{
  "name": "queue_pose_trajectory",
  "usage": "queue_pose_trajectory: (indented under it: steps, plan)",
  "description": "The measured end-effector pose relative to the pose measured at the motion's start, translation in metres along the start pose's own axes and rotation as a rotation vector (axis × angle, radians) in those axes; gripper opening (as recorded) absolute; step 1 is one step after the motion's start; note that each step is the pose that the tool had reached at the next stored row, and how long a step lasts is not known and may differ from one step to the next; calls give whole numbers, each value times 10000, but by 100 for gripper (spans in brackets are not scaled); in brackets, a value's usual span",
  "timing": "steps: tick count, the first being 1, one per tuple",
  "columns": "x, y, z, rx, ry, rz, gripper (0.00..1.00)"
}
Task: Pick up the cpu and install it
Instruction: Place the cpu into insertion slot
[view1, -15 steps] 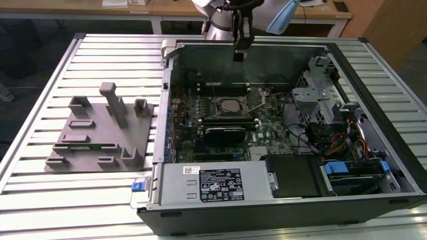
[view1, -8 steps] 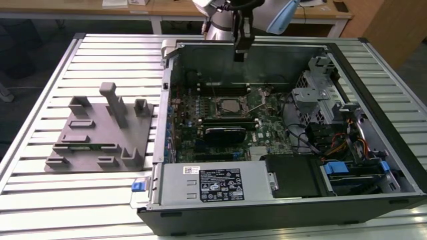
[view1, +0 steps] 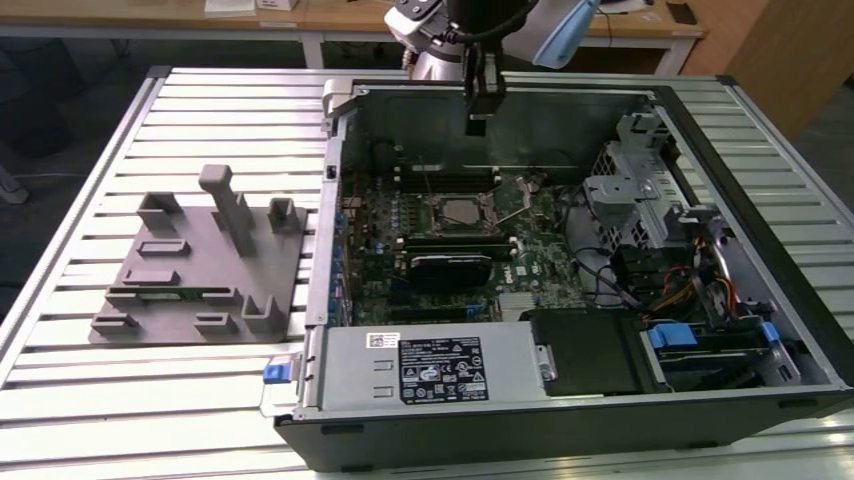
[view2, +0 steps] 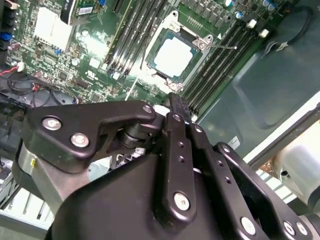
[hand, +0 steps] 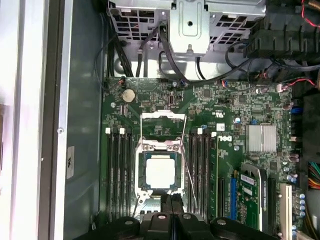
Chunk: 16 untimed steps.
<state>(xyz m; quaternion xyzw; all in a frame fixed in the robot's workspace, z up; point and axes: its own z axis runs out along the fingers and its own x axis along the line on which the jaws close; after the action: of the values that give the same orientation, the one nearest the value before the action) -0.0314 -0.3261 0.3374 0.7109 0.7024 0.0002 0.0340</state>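
The cpu (view1: 463, 210) (view2: 172, 53) (hand: 160, 171), a small square chip with a pale silvery top, lies flat in its socket on the green motherboard (view1: 534, 250) inside the open computer case. The socket's metal frame (hand: 161, 117) is swung open beside it. My gripper (view1: 478, 126) (view2: 177, 104) (hand: 171, 198) hangs above the case near its back wall, a little beyond the socket and apart from the chip. Its black fingers are pressed together with nothing between them.
A grey labelled power-supply box (view1: 427, 365) fills the case's near side. A metal drive cage (view1: 641, 190) and cables stand on the exterior view's right. Memory slots (hand: 119, 170) flank the socket. A grey fixture block (view1: 200, 260) rests on the slatted table.
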Motion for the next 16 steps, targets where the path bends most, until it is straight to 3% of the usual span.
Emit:
queue_pose_trajectory:
  steps: [4,16]
  plan:
    - [0,0,4,0,1,10,11]
    - [14,-5,215,22,-21,478,11]
